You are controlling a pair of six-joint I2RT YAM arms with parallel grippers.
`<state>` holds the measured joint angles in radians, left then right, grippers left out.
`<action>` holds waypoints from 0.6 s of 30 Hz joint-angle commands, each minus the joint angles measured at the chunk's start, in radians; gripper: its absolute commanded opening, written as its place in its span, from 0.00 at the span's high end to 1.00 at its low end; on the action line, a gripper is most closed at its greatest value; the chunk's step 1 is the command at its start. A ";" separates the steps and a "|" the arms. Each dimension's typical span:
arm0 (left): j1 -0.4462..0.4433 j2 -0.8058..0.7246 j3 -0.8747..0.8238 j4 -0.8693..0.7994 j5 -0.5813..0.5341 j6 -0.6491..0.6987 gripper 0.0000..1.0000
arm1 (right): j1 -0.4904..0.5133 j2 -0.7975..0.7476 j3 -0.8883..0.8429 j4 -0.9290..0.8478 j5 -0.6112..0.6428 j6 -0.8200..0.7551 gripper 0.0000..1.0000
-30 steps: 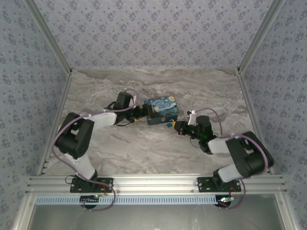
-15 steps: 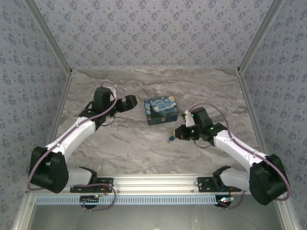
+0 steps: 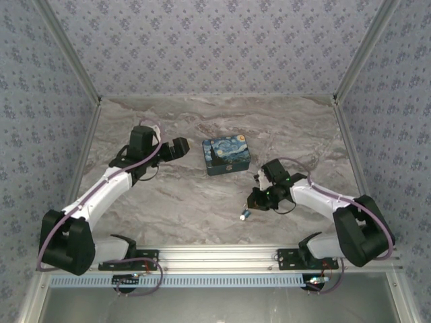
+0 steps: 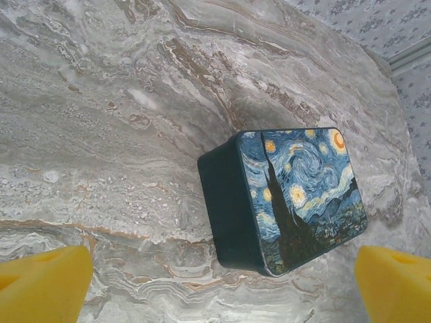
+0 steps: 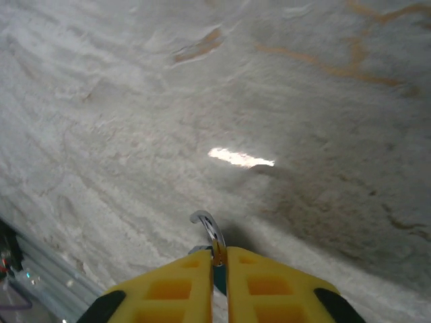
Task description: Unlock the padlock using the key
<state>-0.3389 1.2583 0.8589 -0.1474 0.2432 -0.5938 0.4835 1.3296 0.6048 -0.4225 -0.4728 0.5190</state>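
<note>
Your right hand (image 5: 220, 252) has its yellow fingers (image 5: 168, 286) drawn almost together, and they pinch the padlock (image 3: 245, 216). The teal body shows in part of the thin slit between the pads. The silver shackle (image 5: 210, 225) curls out past the fingertips toward 11 o'clock in the right wrist view. The tips sit low over the marble-patterned table (image 3: 195, 202), and a bright patch of glare lies on the stone just beyond the shackle at 12 o'clock. At 8 o'clock in that view you can see a strip of the aluminium rail (image 3: 215, 256) at the near edge.

From above, the padlock is a small blue speck with a silver end at the tip of the right hand, at about 7 o'clock from the wrist. You cannot tell from this view whether it touches the table or hangs just above it. The starry-night printed box (image 3: 226, 155) lies flat at about 11 o'clock from the right hand, well apart from it.

Your left hand (image 3: 178, 149) stands with its yellow fingers (image 4: 40, 282) spread wide apart, holding nothing. It hovers at 9 o'clock of the box, near it but not touching. In the left wrist view the box sits between and beyond the two fingertips, with its painted lid facing up and one dark side wall turned toward you. The patterned walls (image 3: 215, 40) close the table in at 9, 12 and 3 o'clock.
</note>
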 commanded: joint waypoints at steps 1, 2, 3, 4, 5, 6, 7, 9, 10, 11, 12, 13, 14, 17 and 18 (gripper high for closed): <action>0.029 -0.023 0.000 -0.035 0.028 0.025 0.01 | -0.012 -0.043 0.035 -0.008 0.090 -0.010 0.69; 0.038 -0.031 -0.002 -0.042 0.030 0.027 0.01 | -0.016 -0.082 0.038 -0.014 0.118 -0.013 0.63; 0.045 -0.041 -0.002 -0.046 0.027 0.030 0.00 | -0.021 -0.115 0.039 -0.025 0.150 -0.018 0.58; 0.054 -0.055 -0.003 -0.052 0.024 0.033 0.01 | -0.027 -0.153 0.044 -0.040 0.187 -0.024 0.56; 0.064 -0.068 -0.006 -0.058 0.020 0.035 0.00 | -0.040 -0.195 0.050 -0.059 0.225 -0.033 0.54; 0.075 -0.081 -0.007 -0.061 0.014 0.038 0.00 | -0.052 -0.228 0.055 -0.075 0.258 -0.042 0.52; 0.086 -0.096 -0.008 -0.065 0.005 0.044 0.01 | -0.070 -0.268 0.059 -0.087 0.298 -0.053 0.51; 0.110 -0.126 -0.017 -0.073 -0.022 0.055 0.01 | -0.111 -0.351 0.056 -0.088 0.352 -0.076 0.48; 0.121 -0.145 -0.021 -0.078 -0.045 0.062 0.01 | -0.138 -0.394 0.049 -0.079 0.381 -0.089 0.44; 0.132 -0.166 -0.029 -0.083 -0.075 0.071 0.01 | -0.163 -0.441 0.039 -0.064 0.410 -0.101 0.37; 0.140 -0.185 -0.037 -0.085 -0.108 0.081 0.00 | -0.184 -0.481 0.024 -0.045 0.438 -0.112 0.31; 0.146 -0.207 -0.048 -0.085 -0.156 0.098 0.00 | -0.211 -0.524 0.002 -0.017 0.472 -0.123 0.25; 0.149 -0.229 -0.064 -0.074 -0.213 0.118 0.00 | -0.236 -0.565 -0.021 0.015 0.500 -0.133 0.16; 0.151 -0.280 -0.141 0.018 -0.373 0.209 0.01 | -0.298 -0.656 -0.120 0.163 0.557 -0.219 0.00; 0.153 -0.287 -0.181 0.071 -0.424 0.227 0.00 | -0.312 -0.673 -0.154 0.214 0.569 -0.256 0.00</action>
<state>-0.1917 0.9943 0.7433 -0.1673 0.0132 -0.4671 0.2035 0.6933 0.5323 -0.3325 -0.0128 0.3683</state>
